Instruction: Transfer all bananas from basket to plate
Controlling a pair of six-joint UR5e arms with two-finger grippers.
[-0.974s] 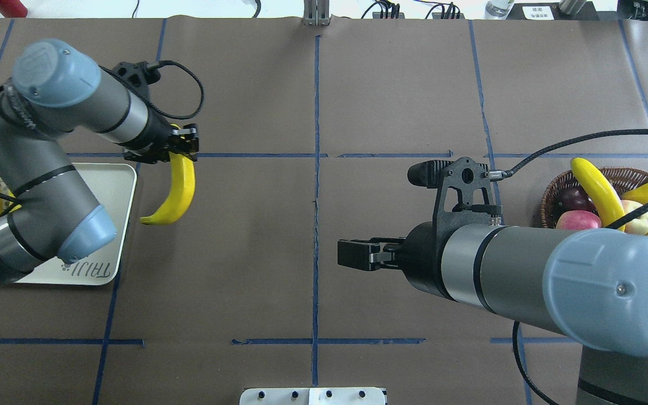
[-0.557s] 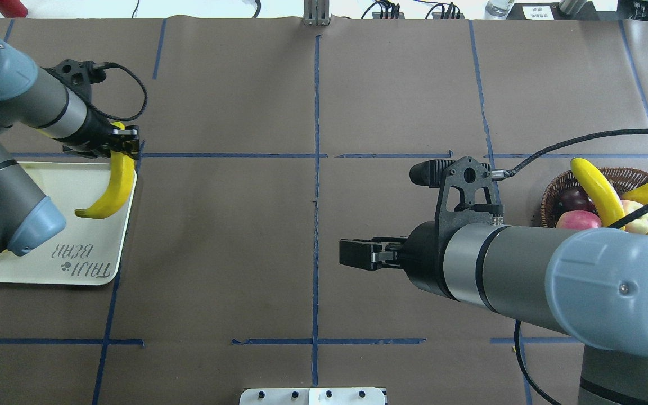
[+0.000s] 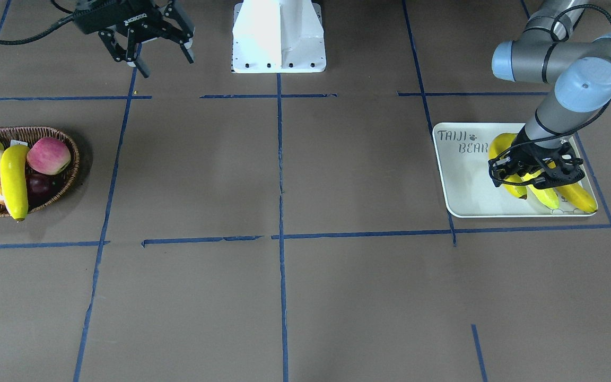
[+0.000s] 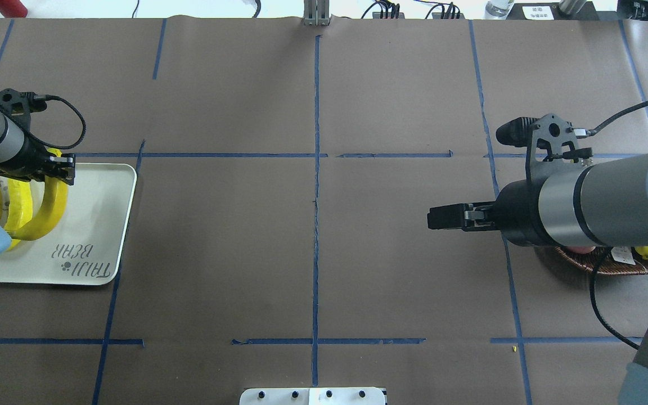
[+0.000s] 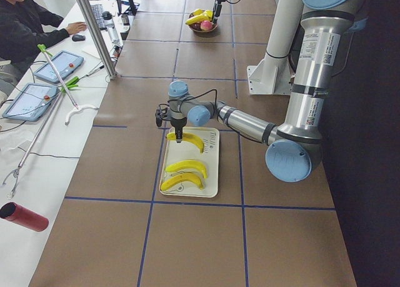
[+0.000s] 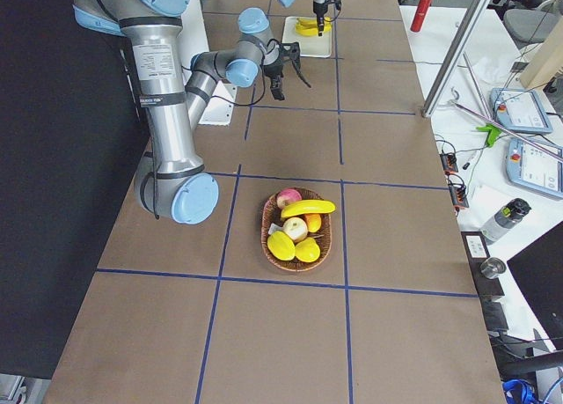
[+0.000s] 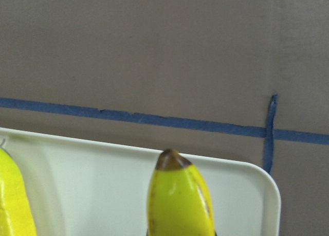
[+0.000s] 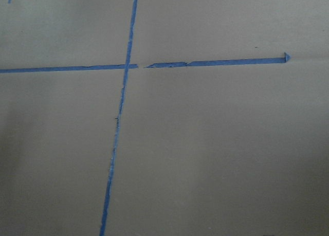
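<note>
The left gripper [image 4: 61, 169] hung over the upper edge of the white tray [image 4: 99, 208] at the far left of the overhead view. Its fingers were pinched on the top end of a curved yellow banana [image 4: 53, 205]. That banana curled down over the tray, but I could not tell whether it touched the tray floor. Just beside it, a second banana [image 5: 186, 167] and a third banana [image 5: 181, 182] lay on the tray side by side. The "TAIJI BEAR" lettering sat in the tray's lower right corner.

The right gripper [image 3: 165, 55] was in the upper left of the front-facing view, above the brown paper table [image 3: 348, 297] with its blue tape lines. Its jaws were spread wide, and it was well apart from the wicker basket [image 3: 70, 172].

The basket stood at the left edge of that view. One long banana [image 3: 14, 180] lay in it across the other fruit, beside a red apple [image 3: 48, 155], with its lower tip reaching the basket's rim.
</note>
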